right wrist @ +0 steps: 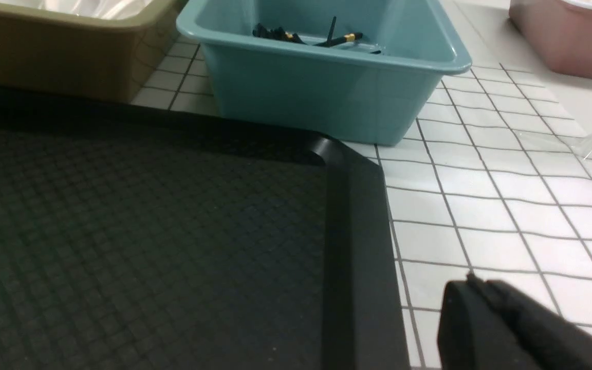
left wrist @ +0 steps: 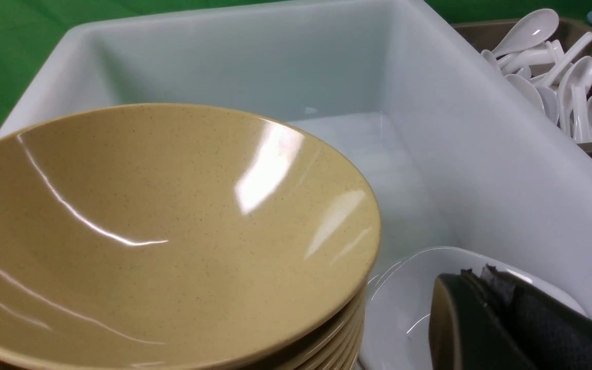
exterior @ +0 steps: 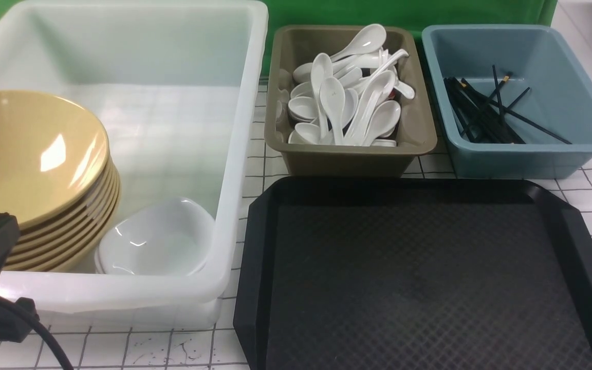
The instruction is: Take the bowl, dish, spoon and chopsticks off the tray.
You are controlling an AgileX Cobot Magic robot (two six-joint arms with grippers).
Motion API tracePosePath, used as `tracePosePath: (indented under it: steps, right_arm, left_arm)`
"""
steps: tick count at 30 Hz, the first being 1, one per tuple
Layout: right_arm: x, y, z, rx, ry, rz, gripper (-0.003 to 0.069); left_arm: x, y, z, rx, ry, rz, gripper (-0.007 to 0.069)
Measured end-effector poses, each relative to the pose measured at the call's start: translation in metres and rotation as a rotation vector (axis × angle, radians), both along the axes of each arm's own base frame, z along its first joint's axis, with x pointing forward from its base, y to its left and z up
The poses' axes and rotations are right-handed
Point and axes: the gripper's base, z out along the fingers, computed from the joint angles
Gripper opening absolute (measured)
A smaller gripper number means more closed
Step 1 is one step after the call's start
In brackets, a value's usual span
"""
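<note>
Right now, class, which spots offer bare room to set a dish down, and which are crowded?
Free: the whole black tray, and the white tub's floor behind the yellow bowls and white dishes. Crowded: the brown tub heaped with spoons; chopsticks fill the blue tub's left.

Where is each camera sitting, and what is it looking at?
Front view: between the arms, facing forward over the black rectangular plastic tray and three tubs; part of the left arm shows.
Left wrist view: on the left arm, facing the stacked mustard-yellow bowls in the white plastic tub; left gripper, jaws shut.
Right wrist view: on the right arm, facing the tray's corner and blue plastic tub; right gripper, jaws shut.
Shared: front and right wrist both show the tray.
</note>
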Motion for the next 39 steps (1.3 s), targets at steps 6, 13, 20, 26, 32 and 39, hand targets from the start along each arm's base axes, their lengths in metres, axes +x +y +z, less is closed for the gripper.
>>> tracePosePath:
  steps: [6,13,20,26,32,39]
  right_arm:
    - [0.000,0.000,0.000,0.000,0.000,0.000,0.0039]
    - [0.000,0.000,0.000,0.000,0.000,0.000,0.0043]
    - [0.000,0.000,0.000,0.000,0.000,0.000,0.0047]
    - [0.000,0.000,0.000,0.000,0.001,0.000,0.0052]
    - [0.000,0.000,0.000,0.000,0.001,0.000,0.0055]
    - [0.000,0.000,0.000,0.000,0.001,0.000,0.0056]
  left_arm:
    - [0.000,0.000,0.000,-0.001,0.000,0.000,-0.0012]
    - [0.000,0.000,0.000,-0.001,0.000,0.000,-0.0012]
    - [0.000,0.000,-0.001,0.000,0.002,0.000,-0.0012]
    - [-0.014,0.002,-0.005,-0.042,-0.094,0.010,-0.0012]
    - [-0.031,0.004,-0.001,-0.072,-0.265,0.019,-0.0012]
    - [-0.037,0.011,-0.050,-0.162,-0.227,0.129,-0.0012]
